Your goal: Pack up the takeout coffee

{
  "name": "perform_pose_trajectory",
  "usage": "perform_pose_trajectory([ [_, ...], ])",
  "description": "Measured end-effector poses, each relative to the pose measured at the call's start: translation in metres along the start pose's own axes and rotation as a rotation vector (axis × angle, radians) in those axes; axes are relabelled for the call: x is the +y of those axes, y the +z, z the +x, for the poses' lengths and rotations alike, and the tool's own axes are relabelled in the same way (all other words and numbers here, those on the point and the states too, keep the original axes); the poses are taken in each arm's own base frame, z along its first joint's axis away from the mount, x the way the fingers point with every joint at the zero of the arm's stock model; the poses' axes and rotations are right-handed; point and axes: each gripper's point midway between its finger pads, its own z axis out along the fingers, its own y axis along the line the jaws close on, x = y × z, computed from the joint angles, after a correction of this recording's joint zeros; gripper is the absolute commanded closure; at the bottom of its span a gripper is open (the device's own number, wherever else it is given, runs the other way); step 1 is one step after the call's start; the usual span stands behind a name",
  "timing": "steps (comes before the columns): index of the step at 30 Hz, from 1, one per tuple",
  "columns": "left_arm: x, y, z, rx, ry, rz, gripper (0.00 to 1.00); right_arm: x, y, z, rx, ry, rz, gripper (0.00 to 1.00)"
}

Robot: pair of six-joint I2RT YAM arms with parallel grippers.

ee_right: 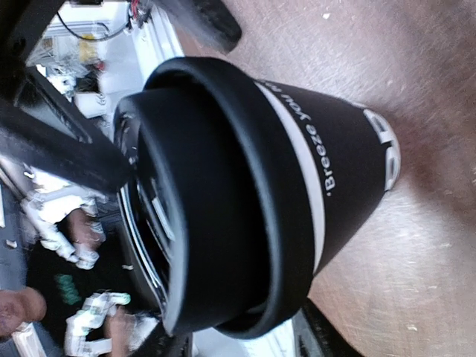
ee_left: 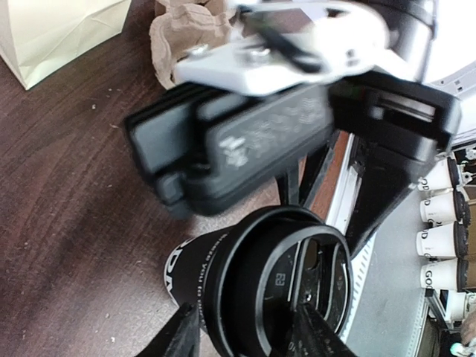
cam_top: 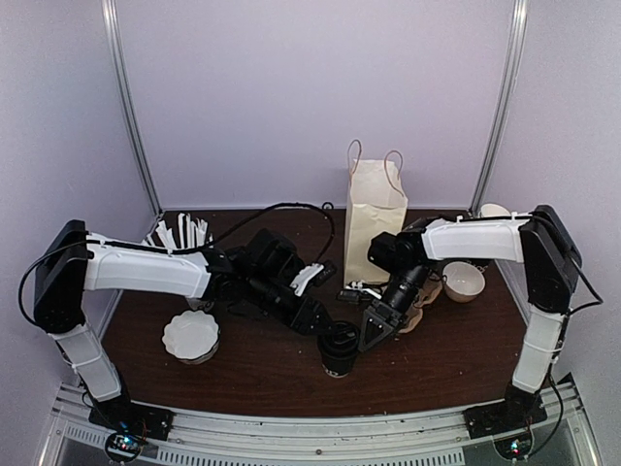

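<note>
Takeout coffee (cam_top: 340, 349): upright on table (cam_top: 243, 374); paper bag (cam_top: 373, 218) at its 12 o'clock.
My left gripper (ee_left: 247, 336): part-open astride the lid; can't tell if gripping.
My right gripper (ee_right: 245, 342): likewise, from 3 o'clock.

One takeout coffee (cam_top: 339, 349), one paper bag (cam_top: 374, 218), one straw bunch (cam_top: 181, 233); two arms: left arm (cam_top: 146, 270), right arm (cam_top: 475, 238).

Blur smears the right arm's wrist block (ee_left: 253, 134) across the left wrist view, whose bottom edge crops the takeout coffee (ee_left: 223, 282). Its white lettering (ee_right: 325, 160) curls out of sight in the right wrist view; whether the left gripper (ee_left: 247, 333) or right gripper (ee_right: 242, 341) clasps it cannot be told.
</note>
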Motion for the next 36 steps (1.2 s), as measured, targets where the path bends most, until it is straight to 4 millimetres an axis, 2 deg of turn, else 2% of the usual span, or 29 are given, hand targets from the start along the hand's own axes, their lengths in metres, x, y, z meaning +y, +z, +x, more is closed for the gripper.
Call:
perform_pose_trajectory([
  [7,-0.003,-0.009,-0.011,-0.009,0.038,-0.038,0.41,0.012,-0.023,-0.006,-0.071,-0.169,0.129,0.41],
  [12,-0.016,-0.027,-0.037,-0.056,0.095,-0.064,0.4,0.024,-0.044,-0.009,-0.116,-0.278,0.218,0.38],
  [16,-0.03,-0.056,-0.058,-0.108,0.177,-0.116,0.37,0.034,-0.062,-0.005,-0.143,-0.374,0.298,0.35],
  [20,-0.038,-0.097,-0.076,-0.167,0.296,-0.227,0.32,0.056,-0.093,-0.008,-0.254,-0.512,0.413,0.15],
  [22,-0.036,-0.12,-0.089,-0.206,0.36,-0.313,0.25,0.072,-0.108,-0.015,-0.331,-0.599,0.457,0.13],
  [25,-0.015,-0.151,-0.111,-0.264,0.41,-0.471,0.19,0.094,-0.122,-0.024,-0.382,-0.732,0.507,0.11],
  [28,0.032,-0.184,-0.125,-0.31,0.392,-0.664,0.17,0.102,-0.119,-0.041,-0.359,-0.816,0.523,0.11],
  [30,0.064,-0.202,-0.122,-0.337,0.343,-0.747,0.17,0.098,-0.108,-0.052,-0.31,-0.86,0.543,0.11],
  [32,0.088,-0.216,-0.108,-0.348,0.282,-0.786,0.17,0.093,-0.092,-0.055,-0.243,-0.892,0.558,0.11],
  [34,0.103,-0.228,-0.096,-0.355,0.241,-0.812,0.17,0.092,-0.071,-0.055,-0.166,-0.928,0.559,0.1],
  [36,0.104,-0.235,-0.09,-0.369,0.234,-0.819,0.17,0.09,-0.052,-0.053,-0.097,-0.955,0.559,0.1],
])
